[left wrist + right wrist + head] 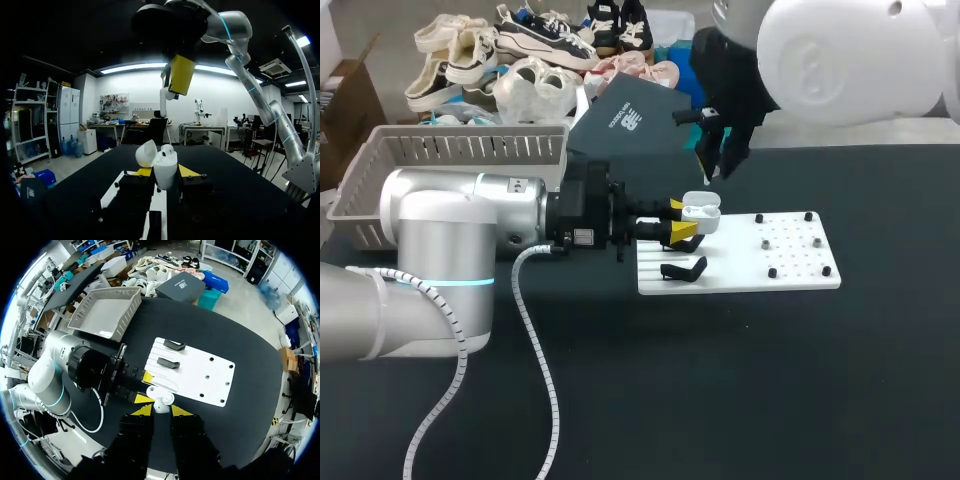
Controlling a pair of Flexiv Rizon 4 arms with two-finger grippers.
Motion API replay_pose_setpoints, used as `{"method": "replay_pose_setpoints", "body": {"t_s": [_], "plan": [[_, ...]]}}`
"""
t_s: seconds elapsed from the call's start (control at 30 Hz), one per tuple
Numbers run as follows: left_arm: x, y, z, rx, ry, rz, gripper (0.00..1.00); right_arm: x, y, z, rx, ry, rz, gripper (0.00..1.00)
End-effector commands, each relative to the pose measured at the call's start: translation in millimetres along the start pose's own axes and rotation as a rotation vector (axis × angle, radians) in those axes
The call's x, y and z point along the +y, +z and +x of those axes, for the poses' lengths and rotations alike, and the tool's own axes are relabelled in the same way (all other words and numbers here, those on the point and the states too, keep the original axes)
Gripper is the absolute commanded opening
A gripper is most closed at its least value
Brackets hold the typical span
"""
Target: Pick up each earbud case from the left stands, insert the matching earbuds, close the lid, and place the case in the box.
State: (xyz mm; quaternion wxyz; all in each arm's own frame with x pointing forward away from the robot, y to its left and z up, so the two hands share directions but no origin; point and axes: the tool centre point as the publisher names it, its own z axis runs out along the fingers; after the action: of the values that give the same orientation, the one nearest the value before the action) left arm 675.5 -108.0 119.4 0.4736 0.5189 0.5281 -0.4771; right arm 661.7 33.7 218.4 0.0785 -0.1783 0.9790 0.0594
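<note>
Left pincer (682,220) is clamping the case (701,211) from two sides, holding it upright over the stand end of the board (760,272) with the lid hanging open. That grip is probably steadying the case and turning its wells upward, so that the other arm can be feeding earbuds in from above. Right pincer (714,172) is hanging directly over the case, apart from it and pointing down. It is pinching something small and white, likely an earbud. In the left wrist view something white and rounded is sitting in the case's mouth, likely an earbud (167,148). With the lid not yet closed, the step in hand is looking like insertion. The box (480,148) is sitting well apart behind the left arm, probably so that it is not crowding the board.

Counting: one case, one box, one board, and two black stands (174,345), neither of them carrying a case. Two likely earbuds are showing.
</note>
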Motion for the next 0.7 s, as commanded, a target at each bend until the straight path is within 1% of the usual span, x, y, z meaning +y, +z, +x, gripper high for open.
{"method": "replay_pose_setpoints", "body": {"t_s": [0.03,0.07,0.1,0.13,0.17,0.23,0.3,0.47,0.53,0.7], "plan": [[0.0,1,0.7,-0.002,0.001,-0.002,0.00,21,-6,17,-0.031,-0.147,-0.001,0.00],[0.0,1,0.7,-0.002,0.001,-0.002,0.00,22,-6,18,-0.031,-0.157,-0.004,0.00],[0.0,1,0.7,-0.002,0.001,-0.002,0.00,31,-6,24,-0.030,-0.207,-0.024,0.00],[0.0,1,0.7,-0.002,0.001,-0.002,0.00,36,-6,25,-0.029,-0.223,-0.029,0.00],[0.0,1,0.7,-0.002,0.001,-0.002,0.00,37,-5,26,-0.028,-0.228,-0.027,0.00],[0.0,1,0.7,-0.002,0.001,-0.002,0.00,46,0,30,-0.029,-0.268,0.006,0.00],[0.0,1,0.7,-0.002,0.001,-0.002,0.00,48,4,29,-0.029,-0.272,0.007,0.00],[0.0,1,0.7,-0.002,0.001,-0.002,0.00,41,15,21,-0.017,-0.246,0.009,0.00],[0.0,1,0.7,-0.002,0.001,-0.002,0.00,35,21,15,-0.015,-0.212,0.029,0.00],[0.0,1,0.7,-0.002,0.001,-0.002,0.00,31,25,10,-0.025,-0.164,0.021,0.00]]}}
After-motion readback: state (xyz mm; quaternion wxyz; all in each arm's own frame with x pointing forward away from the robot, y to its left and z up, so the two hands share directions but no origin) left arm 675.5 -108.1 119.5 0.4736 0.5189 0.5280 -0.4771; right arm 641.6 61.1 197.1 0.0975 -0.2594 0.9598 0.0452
